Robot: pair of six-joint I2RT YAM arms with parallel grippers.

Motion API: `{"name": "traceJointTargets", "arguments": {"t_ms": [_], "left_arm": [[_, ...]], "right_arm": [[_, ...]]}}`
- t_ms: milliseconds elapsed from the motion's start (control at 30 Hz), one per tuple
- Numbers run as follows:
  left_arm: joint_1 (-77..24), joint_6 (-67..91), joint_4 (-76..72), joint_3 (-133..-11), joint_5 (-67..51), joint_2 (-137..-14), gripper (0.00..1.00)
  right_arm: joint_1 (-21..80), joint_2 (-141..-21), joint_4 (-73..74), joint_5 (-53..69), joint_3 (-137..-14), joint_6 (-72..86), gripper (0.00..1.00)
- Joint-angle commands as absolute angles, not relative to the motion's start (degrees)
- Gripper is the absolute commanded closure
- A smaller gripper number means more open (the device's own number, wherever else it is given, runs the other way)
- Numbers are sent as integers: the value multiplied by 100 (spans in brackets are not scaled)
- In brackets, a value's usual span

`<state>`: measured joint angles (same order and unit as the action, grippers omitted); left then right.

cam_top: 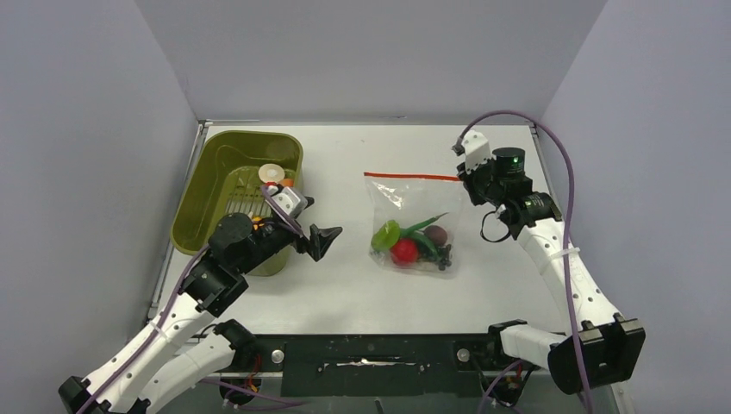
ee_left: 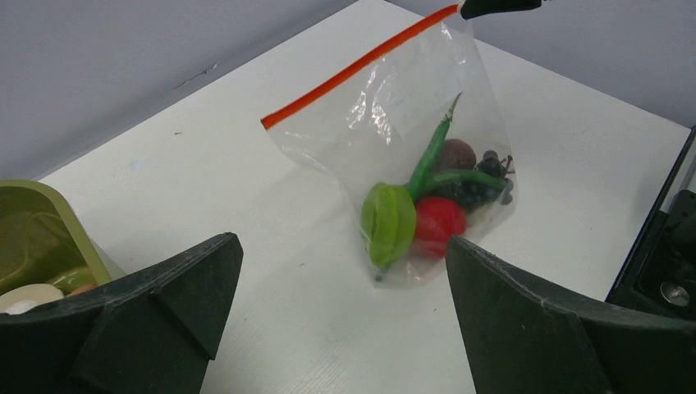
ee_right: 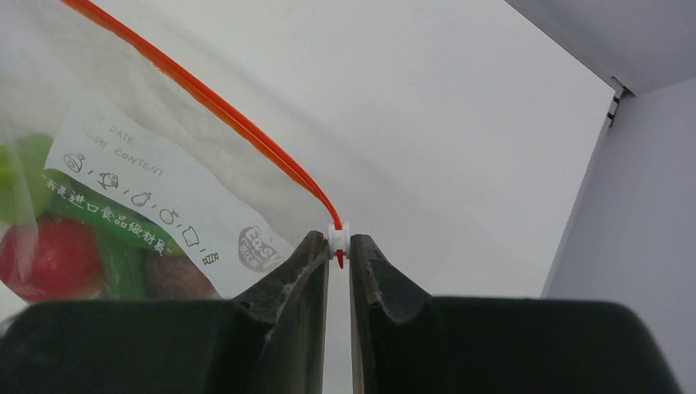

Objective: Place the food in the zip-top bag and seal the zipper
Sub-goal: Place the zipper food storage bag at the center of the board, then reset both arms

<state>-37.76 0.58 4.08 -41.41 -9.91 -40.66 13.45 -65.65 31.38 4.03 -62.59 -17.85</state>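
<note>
Orange-red zipper (cam_top: 412, 177) on zip-top bag (cam_top: 414, 207), mid-table, food (cam_top: 405, 248) inside. Right gripper (ee_right: 338, 246) pinches white slider (ee_right: 338, 232) at zipper's right end. Left gripper (ee_left: 342, 246) spread, empty, beside green tub (cam_top: 207, 185). Sealing step; next probably check closure, release.

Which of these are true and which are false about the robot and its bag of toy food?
1. The red toy is inside the clear bag. True.
2. The left jaws hold the bag. False: they are open, hold nothing and are apart from it.
3. The right jaws pinch the end of the orange-red zipper. True.
4. The green tub has nothing in it. False: a few small pieces lie inside.
</note>
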Motion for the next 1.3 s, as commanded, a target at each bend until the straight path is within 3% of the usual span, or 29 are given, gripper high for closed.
{"name": "traceJointTargets", "arguments": {"t_ms": [0, 133, 200, 367, 567, 800, 1267], "left_arm": [[-3764, 390, 305, -4418, -1014, -4260, 2], [-3769, 722, 375, -4527, -674, -4475, 2], [-3763, 819, 413, -4587, -566, -4533, 2], [-3770, 1138, 600, -4755, -52, -4640, 2], [-3769, 1148, 858, -4958, 934, -4721, 2], [-3770, 1640, 791, -5188, 2075, -4811, 2], [-3765, 2096, 866, -5793, 1936, -4716, 2]], "right_arm": [[972, -6832, 1875, 272, -6183, -1397, 97], [793, -7115, 1528, 91, -6092, -1070, 93], [769, -7189, 1489, -54, -6110, -901, 84], [792, -7144, 2088, -69, -6516, -465, 41], [817, -6559, 2393, 343, -6576, 741, 1], [835, -5918, 2942, 588, -6666, 1746, 2], [826, -4421, 3167, 608, -6440, 3272, 2]]}}
